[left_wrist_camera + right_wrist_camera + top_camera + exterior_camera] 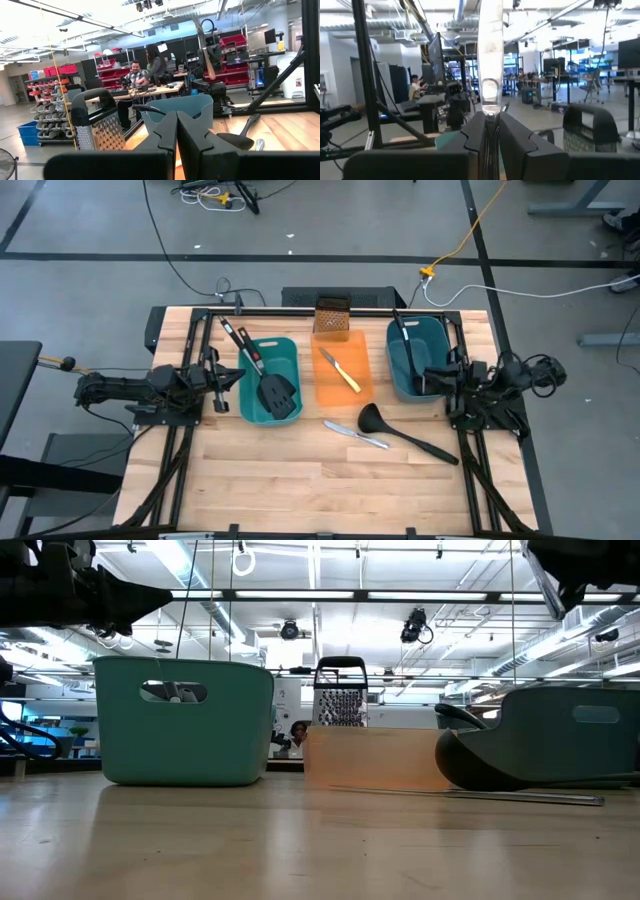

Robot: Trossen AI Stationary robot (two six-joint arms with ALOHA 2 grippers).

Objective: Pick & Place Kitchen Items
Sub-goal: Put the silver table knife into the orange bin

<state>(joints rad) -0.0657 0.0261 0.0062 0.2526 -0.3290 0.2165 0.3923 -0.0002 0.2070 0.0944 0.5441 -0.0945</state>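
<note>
My right gripper hovers over the right teal tub, shut on a silver table knife, which also shows in the low view. A black ladle lies in that tub. My left gripper is shut and empty beside the left teal tub, which holds two black slotted spatulas, one with a red-marked handle. A second ladle and a second silver knife lie flat on the table. A yellow-handled knife lies in the orange tray. My right gripper pinches the silver knife between its two fingers at a narrow stretch of it; which end this is, I cannot tell. The fingers are level and lie across the knife. The knife stands nearly upright, lifted clear above the right tub.
A brownish box grater stands at the far edge behind the orange tray. The near half of the wooden table is bare wood. Dark frame rails run along the table's left and right sides. People sit at desks in the room beyond.
</note>
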